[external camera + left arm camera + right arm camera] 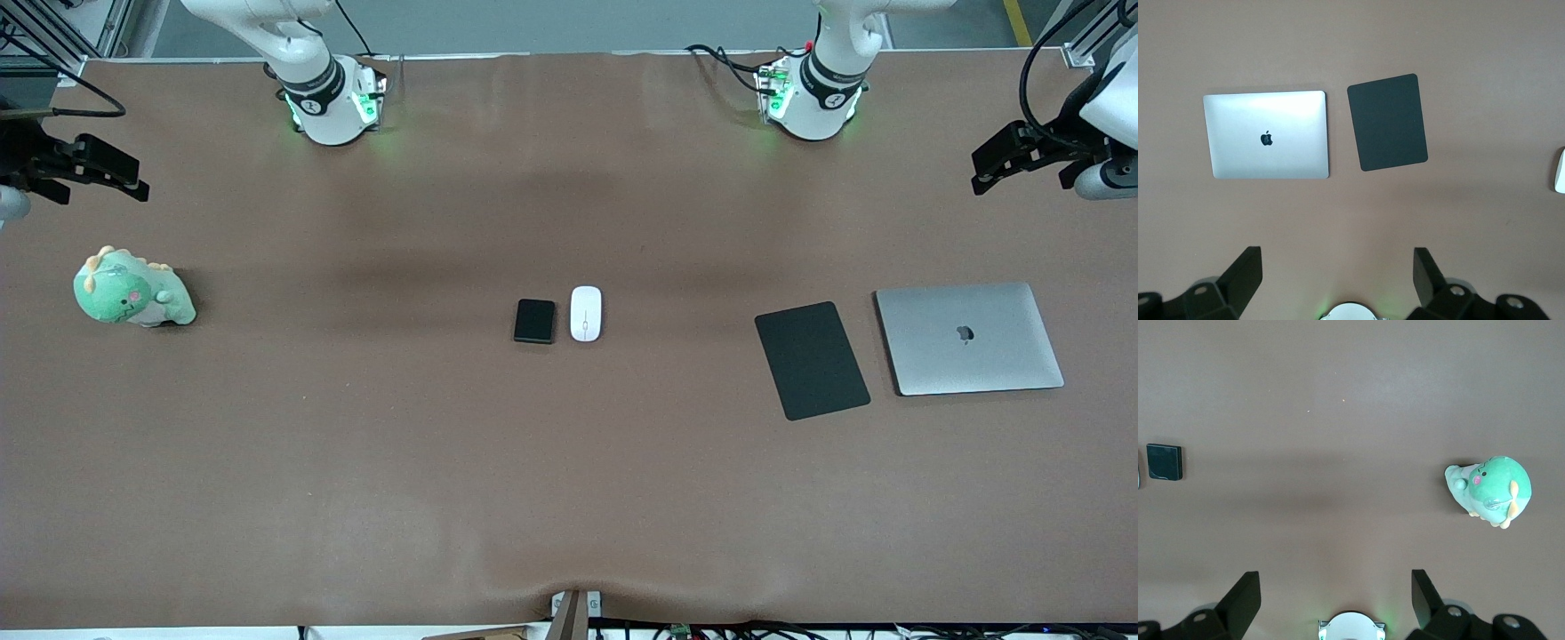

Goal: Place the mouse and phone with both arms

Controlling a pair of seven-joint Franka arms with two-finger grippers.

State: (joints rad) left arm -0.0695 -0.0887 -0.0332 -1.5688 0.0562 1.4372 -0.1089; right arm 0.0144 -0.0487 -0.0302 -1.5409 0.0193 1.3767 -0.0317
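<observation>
The white mouse (586, 313) and the small black phone (534, 321) lie side by side at the table's middle, the mouse toward the left arm's end. My left gripper (982, 178) hangs open over the table's edge at the left arm's end, holding nothing. In the left wrist view its fingers (1245, 270) stand wide apart, and only the mouse's edge (1560, 170) shows. My right gripper (133, 182) hangs open and empty over the right arm's end. The right wrist view shows the phone (1165, 461) well away from the open right gripper (1336, 587).
A closed silver laptop (969, 338) and a thin black mat (811, 359) lie side by side toward the left arm's end. A green plush dinosaur (132, 292) sits near the right arm's end. The brown table cover (356, 462) is smooth at its front edge.
</observation>
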